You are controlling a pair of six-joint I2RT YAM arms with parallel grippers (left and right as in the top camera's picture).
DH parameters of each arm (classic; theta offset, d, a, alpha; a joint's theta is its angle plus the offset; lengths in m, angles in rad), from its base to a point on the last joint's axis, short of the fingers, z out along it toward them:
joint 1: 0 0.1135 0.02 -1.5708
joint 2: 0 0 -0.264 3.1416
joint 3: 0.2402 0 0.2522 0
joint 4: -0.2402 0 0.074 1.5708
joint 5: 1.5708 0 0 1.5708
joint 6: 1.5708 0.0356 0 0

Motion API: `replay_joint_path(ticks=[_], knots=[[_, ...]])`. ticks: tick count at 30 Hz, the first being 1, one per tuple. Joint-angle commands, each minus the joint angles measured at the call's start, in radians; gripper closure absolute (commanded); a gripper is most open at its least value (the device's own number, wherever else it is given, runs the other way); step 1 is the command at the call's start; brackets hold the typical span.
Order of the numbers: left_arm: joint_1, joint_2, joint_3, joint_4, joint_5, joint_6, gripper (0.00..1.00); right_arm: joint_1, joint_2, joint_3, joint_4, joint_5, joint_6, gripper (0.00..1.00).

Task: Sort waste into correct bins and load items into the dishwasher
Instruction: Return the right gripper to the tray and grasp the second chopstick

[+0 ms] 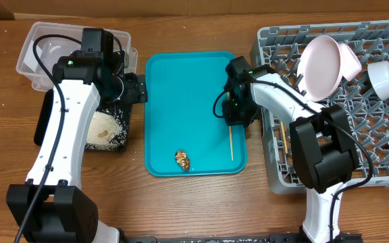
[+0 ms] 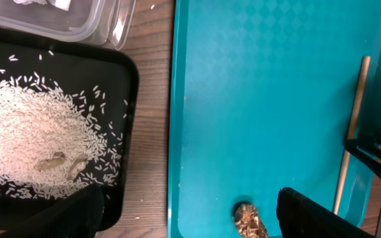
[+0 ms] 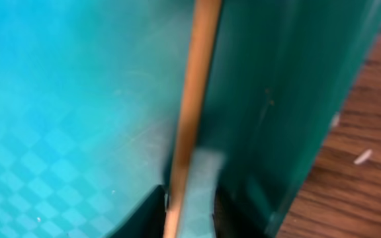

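At the far left, the clear tub and the black tray holding rice sit on the tabletop. The left gripper hangs wide open and empty over the left rim of the teal tray. The brown food lump lies on that tray, with 1 chopstick along its right wall. The right gripper straddles the stick's upper end; it is closing but has not yet clamped it. The stick looks light, stiff and prone to roll, so pinch across its width. The dish rack stands just right.

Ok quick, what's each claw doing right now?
Left gripper: open, empty.
Right gripper: straddles the chopstick; closing, not yet clamped.
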Motion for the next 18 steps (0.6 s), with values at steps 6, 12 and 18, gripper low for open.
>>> replay_joint_path(ticks=[6, 12, 18], knots=[[-0.004, 0.01, 0.015, -0.003, -0.006, -0.002, 0.14, 0.0, 0.034, -0.032, 0.001, 0.013, 0.011, 0.91], [-0.004, 0.01, 0.015, -0.003, -0.006, -0.002, 0.15, 0.0, 0.034, -0.032, -0.009, 0.014, 0.011, 0.92], [-0.004, 0.01, 0.015, -0.004, -0.006, -0.002, 0.14, 0.0, 0.033, -0.031, -0.032, 0.057, 0.037, 0.96]])
